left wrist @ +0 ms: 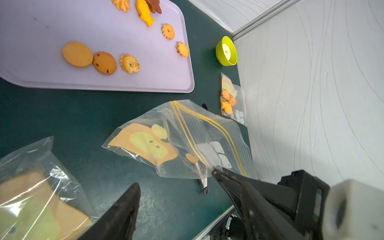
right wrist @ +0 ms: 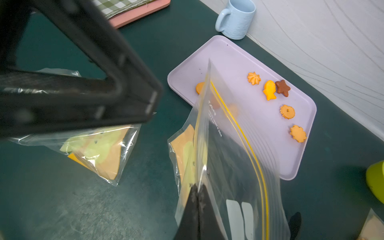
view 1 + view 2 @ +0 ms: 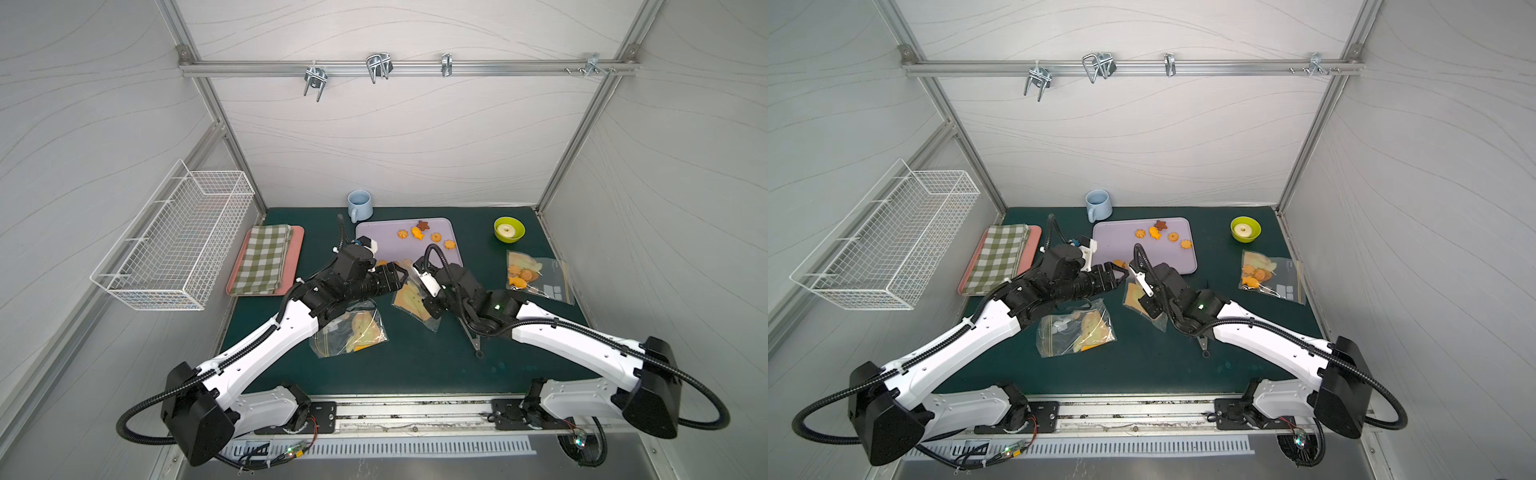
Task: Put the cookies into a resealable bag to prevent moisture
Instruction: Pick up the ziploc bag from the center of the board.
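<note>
Cookies (image 3: 436, 237) lie on the lilac tray (image 3: 374, 237); several orange ones and a brown star (image 2: 282, 88) sit at its far side, and three rounder ones (image 1: 104, 63) near its front edge. A clear resealable bag (image 3: 409, 301) with a yellow zip and a toast print lies in front of the tray. My right gripper (image 2: 197, 188) is shut on the bag's (image 2: 232, 155) top edge and holds it raised. My left gripper (image 3: 402, 276) is open just left of the bag's mouth, with nothing between its fingers.
A bag with cookies (image 3: 536, 278) lies at the right, another bag (image 3: 353, 332) under the left arm. A green bowl (image 3: 509, 228), blue mug (image 3: 359, 204), checked cloth on a pink tray (image 3: 266, 262), wire basket (image 3: 174, 237) and metal tongs (image 3: 473, 336) surround the work area.
</note>
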Motion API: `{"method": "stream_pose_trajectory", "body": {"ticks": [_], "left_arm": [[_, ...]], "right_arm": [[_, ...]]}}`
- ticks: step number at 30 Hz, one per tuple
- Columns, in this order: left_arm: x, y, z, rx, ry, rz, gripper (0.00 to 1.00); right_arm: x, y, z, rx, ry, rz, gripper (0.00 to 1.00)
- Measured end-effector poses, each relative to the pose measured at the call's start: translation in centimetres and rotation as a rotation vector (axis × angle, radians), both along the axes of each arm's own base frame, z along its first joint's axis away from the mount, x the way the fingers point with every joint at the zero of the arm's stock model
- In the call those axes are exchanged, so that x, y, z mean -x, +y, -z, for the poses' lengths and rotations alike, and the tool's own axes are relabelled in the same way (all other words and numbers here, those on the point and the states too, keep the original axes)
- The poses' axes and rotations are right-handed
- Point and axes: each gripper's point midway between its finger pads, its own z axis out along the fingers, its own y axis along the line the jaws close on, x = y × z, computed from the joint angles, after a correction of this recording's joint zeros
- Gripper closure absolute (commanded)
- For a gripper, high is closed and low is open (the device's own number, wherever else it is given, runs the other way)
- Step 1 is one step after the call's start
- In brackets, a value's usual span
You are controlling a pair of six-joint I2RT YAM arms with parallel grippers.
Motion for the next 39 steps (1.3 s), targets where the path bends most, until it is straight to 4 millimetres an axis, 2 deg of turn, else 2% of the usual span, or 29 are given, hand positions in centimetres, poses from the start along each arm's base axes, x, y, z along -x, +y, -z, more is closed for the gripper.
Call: {"method": "stream_pose_trajectory", "body": {"ticks": [5,9,11,21,25,27,35,39], "left_arm": [[-0.5,-0.2,0.0,0.053,0.007,-0.039,0.21],[-0.9,-0.6,-0.1,0.091,0.012,-0.059,0.26],[-1.1,-0.7,0.1,0.1,0.021,-0.065,0.33],[-1.2,-1.0,1.3,0.097,0.065,-0.073,0.46],[-1.1,-1.1,1.7,0.095,0.079,-0.069,0.58],[-1.1,-1.2,1.9,0.095,0.083,-0.066,0.62],[-1.0,-1.6,2.9,0.087,0.117,-0.048,0.65],[-0.8,-1.8,3.4,0.085,0.138,-0.041,0.79]], "right_arm": [[0.5,1.4,-0.1,-0.034,0.005,-0.027,1.0],[1.0,2.2,-0.4,-0.053,0.0,-0.047,1.0],[1.3,2.5,-0.2,-0.052,0.001,-0.055,1.0],[1.6,3.0,0.1,-0.046,0.004,-0.066,1.0],[1.5,3.0,0.2,-0.04,0.001,-0.059,1.0],[1.5,3.0,0.2,-0.039,-0.001,-0.057,1.0],[1.4,3.0,0.4,-0.033,-0.004,-0.052,1.0],[1.4,3.2,0.5,-0.034,-0.004,-0.055,1.0]]}}
